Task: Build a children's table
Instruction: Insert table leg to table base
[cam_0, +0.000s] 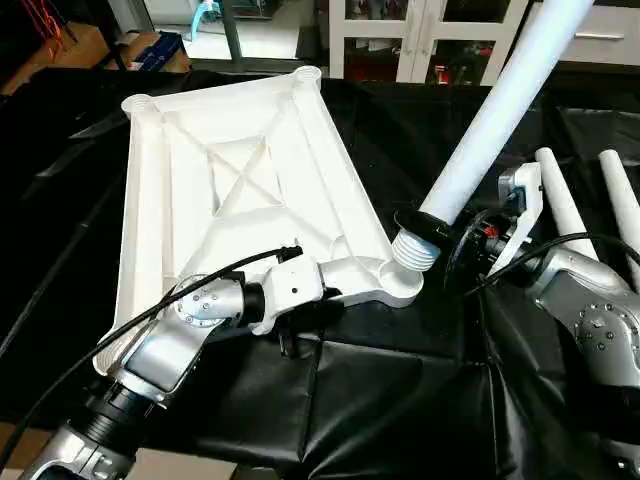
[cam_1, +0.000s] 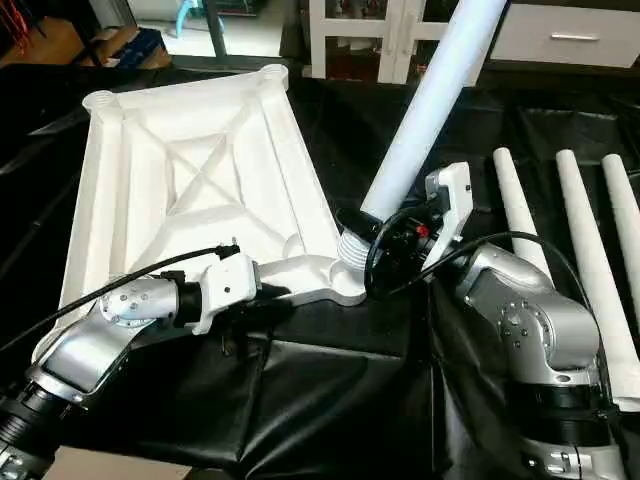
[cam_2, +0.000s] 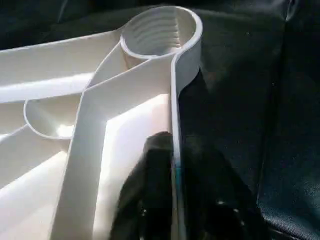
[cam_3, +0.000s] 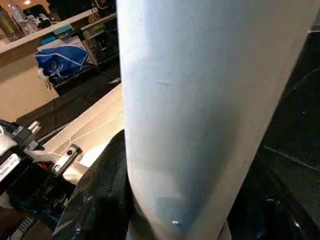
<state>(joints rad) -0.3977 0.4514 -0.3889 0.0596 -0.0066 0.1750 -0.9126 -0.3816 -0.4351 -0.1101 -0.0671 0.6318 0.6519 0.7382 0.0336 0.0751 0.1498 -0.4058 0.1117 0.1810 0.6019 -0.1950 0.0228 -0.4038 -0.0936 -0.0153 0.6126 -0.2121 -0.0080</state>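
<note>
At the tabletop's (cam_0: 250, 190) near right corner socket (cam_0: 400, 285), the leg (cam_0: 500, 110) clenched in the right gripper (cam_0: 435, 235) leans up and away, threaded end touching the socket rim. Left gripper (cam_2: 172, 165) pinches the near rim.

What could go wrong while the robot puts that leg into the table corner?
The leg leans, with its threaded end at the corner socket, so it might jam or cross-thread. The left end effector pinches only the thin rim of the tabletop, which could slide on the black cloth. The spare legs lie close to the right arm and might get knocked.
</note>
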